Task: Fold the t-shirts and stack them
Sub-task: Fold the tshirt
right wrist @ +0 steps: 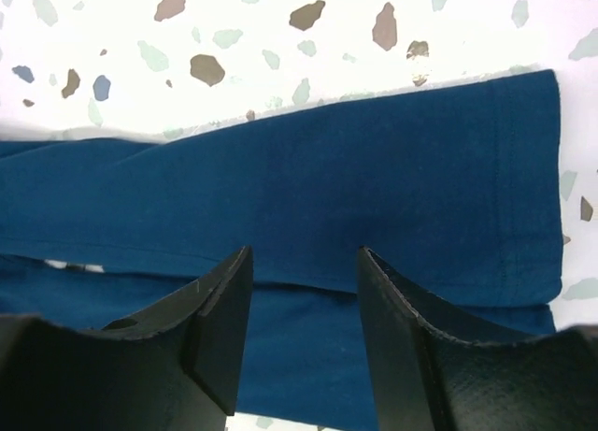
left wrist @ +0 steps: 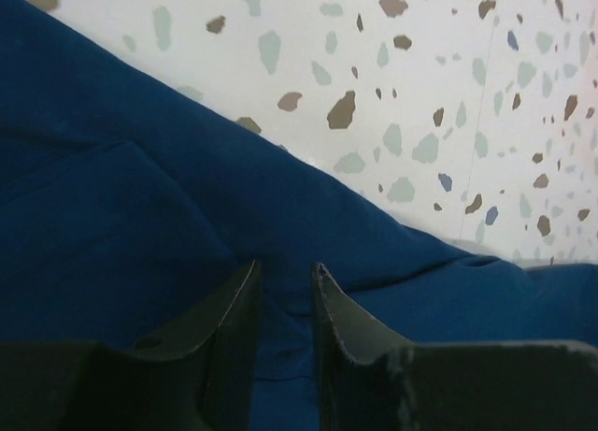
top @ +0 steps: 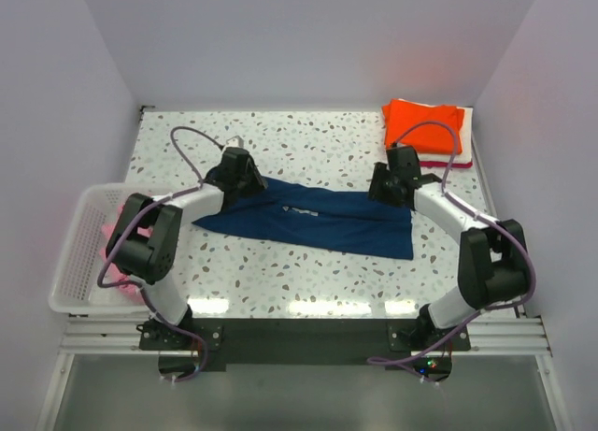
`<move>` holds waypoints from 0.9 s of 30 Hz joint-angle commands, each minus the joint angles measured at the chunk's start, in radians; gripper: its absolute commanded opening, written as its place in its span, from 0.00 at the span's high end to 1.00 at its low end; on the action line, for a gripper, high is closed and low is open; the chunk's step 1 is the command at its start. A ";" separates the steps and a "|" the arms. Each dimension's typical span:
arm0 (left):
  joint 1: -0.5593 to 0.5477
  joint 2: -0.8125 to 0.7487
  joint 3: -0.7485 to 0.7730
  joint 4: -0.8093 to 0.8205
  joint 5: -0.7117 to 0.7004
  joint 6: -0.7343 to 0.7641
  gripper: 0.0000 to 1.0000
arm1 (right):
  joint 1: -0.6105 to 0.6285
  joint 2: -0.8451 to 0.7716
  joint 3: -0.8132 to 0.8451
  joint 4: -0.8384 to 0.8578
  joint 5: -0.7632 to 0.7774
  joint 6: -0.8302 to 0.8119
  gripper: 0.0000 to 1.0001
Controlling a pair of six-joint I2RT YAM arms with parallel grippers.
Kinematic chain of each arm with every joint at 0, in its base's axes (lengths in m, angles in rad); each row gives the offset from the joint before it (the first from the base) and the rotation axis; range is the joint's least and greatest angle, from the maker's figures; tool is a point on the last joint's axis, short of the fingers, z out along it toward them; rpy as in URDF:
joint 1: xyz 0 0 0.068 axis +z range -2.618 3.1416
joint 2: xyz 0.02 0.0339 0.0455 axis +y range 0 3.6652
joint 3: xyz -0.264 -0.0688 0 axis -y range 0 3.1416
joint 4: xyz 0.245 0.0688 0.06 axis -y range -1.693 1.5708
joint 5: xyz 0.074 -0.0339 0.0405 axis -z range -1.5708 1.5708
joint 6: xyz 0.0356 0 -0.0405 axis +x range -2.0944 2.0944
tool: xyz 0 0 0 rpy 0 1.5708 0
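Mid-table, navy shirt (top: pixel 318 221) lies as a long folded band btwn the arms; only top view shows orange shirt (top: pixel 422 122) at far right corner. Wrist views add detail: left gripper (left wrist: pixel 285 267) is closing over a navy fold, right gripper (right wrist: pixel 304 253) is spread over the hem.

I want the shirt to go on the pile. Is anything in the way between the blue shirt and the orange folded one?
Nothing on the table: only bare speckled tabletop lies between the navy blue cloth t-shirt and the folded orange t-shirt. The right arm's purple cable does loop over that pile.
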 commanded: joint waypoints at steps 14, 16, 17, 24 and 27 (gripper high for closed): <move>-0.135 0.063 0.063 -0.067 -0.104 0.059 0.87 | 0.013 0.020 -0.118 0.033 0.117 0.015 0.76; -0.141 0.044 0.051 -0.063 -0.107 0.061 0.91 | 0.011 -0.001 -0.120 0.027 0.134 0.020 0.80; -0.142 0.040 0.043 -0.063 -0.107 0.061 0.91 | 0.014 -0.010 -0.120 0.020 0.140 0.023 0.81; -0.152 0.006 0.014 -0.059 -0.104 0.061 1.00 | 0.014 -0.056 -0.123 0.007 0.140 0.029 0.87; -0.153 -0.008 0.008 -0.059 -0.102 0.059 1.00 | 0.013 -0.073 -0.127 0.006 0.140 0.029 0.87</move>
